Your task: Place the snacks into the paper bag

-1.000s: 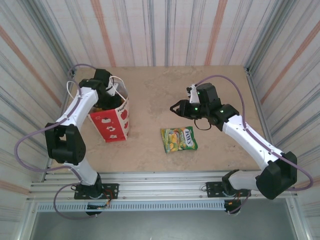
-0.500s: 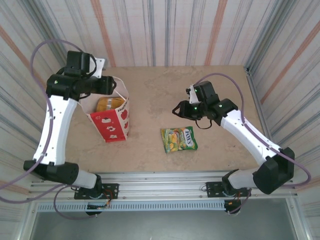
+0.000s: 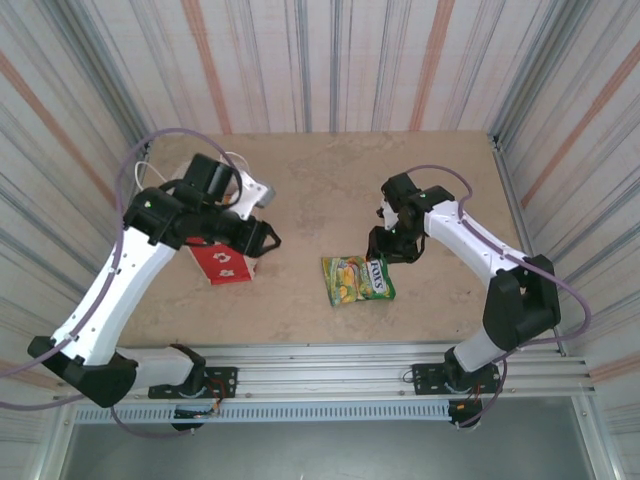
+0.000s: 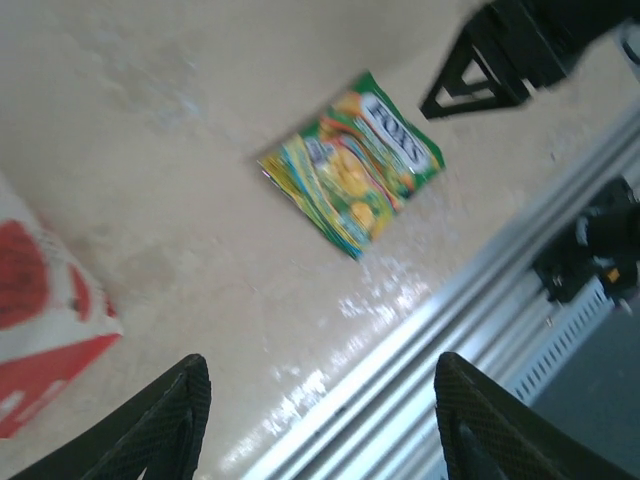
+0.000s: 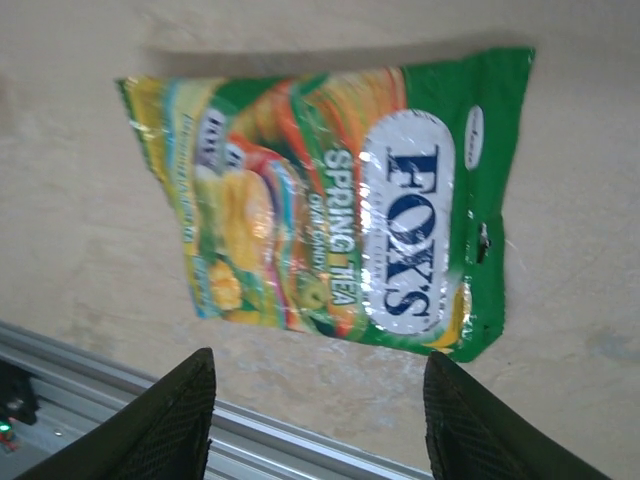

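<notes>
Left arm [image 3: 110, 290]: climbs from its base at the near edge to a high elbow, then extends toward the centre. Left gripper [image 3: 268, 238]: tilted down and to the right, its two dark fingers [image 4: 170, 420] spread wide with nothing between them. Right arm [image 3: 470, 240]: forearm runs away from the base and inward, with the wrist bent steeply down. Right gripper [image 3: 385, 252]: aimed almost straight down, its fingers [image 5: 180, 420] parted and empty.
</notes>
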Tool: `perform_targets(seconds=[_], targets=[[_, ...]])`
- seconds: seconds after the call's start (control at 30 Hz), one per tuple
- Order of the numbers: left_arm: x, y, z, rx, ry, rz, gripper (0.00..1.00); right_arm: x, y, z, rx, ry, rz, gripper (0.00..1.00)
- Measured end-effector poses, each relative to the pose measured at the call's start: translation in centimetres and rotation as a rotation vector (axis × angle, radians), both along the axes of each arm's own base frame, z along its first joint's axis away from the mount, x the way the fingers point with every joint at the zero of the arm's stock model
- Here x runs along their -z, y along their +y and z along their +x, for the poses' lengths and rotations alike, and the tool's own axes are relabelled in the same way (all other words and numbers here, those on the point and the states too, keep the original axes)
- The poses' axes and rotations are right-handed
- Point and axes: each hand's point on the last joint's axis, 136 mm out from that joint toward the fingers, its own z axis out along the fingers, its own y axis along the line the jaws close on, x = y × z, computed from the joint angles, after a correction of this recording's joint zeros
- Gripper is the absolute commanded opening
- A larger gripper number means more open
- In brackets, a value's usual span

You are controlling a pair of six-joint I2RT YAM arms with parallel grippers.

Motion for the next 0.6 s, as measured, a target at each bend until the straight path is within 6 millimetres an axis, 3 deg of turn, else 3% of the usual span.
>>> perform_targets(seconds=[0.2, 0.6], targets=[[1.5, -0.4, -1.6, -0.009, 0.066, -0.007, 0.62, 4.1, -0.8, -1.6, -0.005, 0.116, -0.057, 0.66], [1.1, -0.7, -1.3, -0.024, 0.047, -0.039, 0.61, 8.7, -0.5, -0.1, -0.042, 0.145, -0.094, 0.66]])
